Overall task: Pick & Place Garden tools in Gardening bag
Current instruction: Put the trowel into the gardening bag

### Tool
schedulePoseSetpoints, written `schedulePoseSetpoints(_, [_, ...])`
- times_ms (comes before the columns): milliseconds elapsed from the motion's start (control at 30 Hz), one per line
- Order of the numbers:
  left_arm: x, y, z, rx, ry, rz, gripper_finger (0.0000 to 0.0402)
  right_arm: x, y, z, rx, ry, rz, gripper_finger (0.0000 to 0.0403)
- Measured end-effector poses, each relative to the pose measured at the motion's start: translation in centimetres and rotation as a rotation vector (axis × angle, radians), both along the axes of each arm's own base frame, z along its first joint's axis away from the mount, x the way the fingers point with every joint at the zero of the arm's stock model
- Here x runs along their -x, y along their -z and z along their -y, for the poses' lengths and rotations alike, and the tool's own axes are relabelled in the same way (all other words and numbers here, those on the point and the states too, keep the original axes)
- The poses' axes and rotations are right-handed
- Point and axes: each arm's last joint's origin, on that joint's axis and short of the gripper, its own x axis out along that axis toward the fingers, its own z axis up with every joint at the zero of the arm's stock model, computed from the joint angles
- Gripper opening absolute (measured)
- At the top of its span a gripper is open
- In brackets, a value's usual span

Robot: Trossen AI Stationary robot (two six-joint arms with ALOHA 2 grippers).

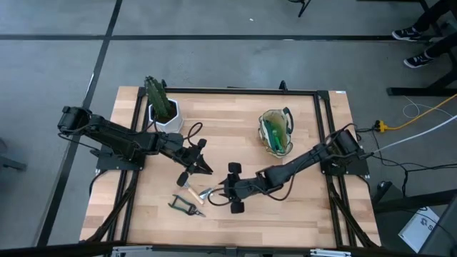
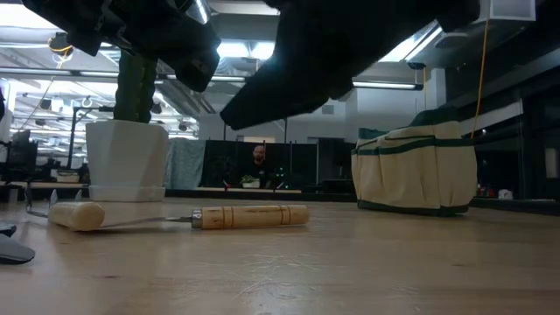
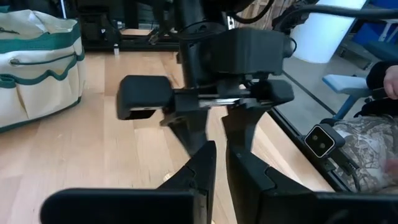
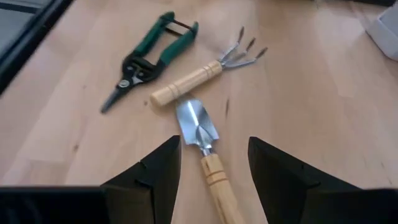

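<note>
A wooden-handled trowel (image 4: pixel 205 146), a wooden-handled claw rake (image 4: pixel 193 78) and green-and-black pruning shears (image 4: pixel 146 59) lie flat on the table. My right gripper (image 4: pixel 211 162) is open low over the trowel, one finger on each side of its handle (image 4: pixel 217 183), apart from it. In the high view it (image 1: pixel 225 190) is near the table's front middle. My left gripper (image 1: pixel 203 170) hovers just behind the tools, shut and empty. The tan bag with green trim (image 1: pixel 275 133) stands upright at the back right, with green showing inside it.
A cactus-like plant in a white pot (image 1: pixel 164 111) stands at the back left. In the left wrist view the right arm's wrist (image 3: pixel 230 68) is close in front of my left gripper (image 3: pixel 217 162). Bare wood lies between the tools and the bag (image 2: pixel 416 171).
</note>
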Motion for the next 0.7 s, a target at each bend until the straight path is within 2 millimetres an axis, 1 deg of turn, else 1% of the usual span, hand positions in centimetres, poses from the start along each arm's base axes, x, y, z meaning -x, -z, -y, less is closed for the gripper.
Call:
schedulePoseSetpoints(67, [0.0, 0.0, 0.0, 0.000, 0.000, 0.000, 0.0031, -0.1, 0.1, 0.5, 0.012, 0.005, -0.017, 0.0187])
schedulePoseSetpoints(167, [0.0, 0.0, 0.0, 0.000, 0.000, 0.000, 0.0031, -0.2, 0.2, 0.9, -0.005, -0.040, -0.034, 0.0187])
schedulePoseSetpoints(400, [0.0, 0.0, 0.0, 0.000, 0.000, 0.000, 0.0031, -0.6, 0.9, 1.4, -0.024, -0.058, -0.053, 0.0187])
schedulePoseSetpoints(700, [0.0, 0.0, 0.0, 0.000, 0.000, -0.001, 0.0031, -0.8, 3.6, 1.4, 0.036, -0.083, -0.126, 0.0187])
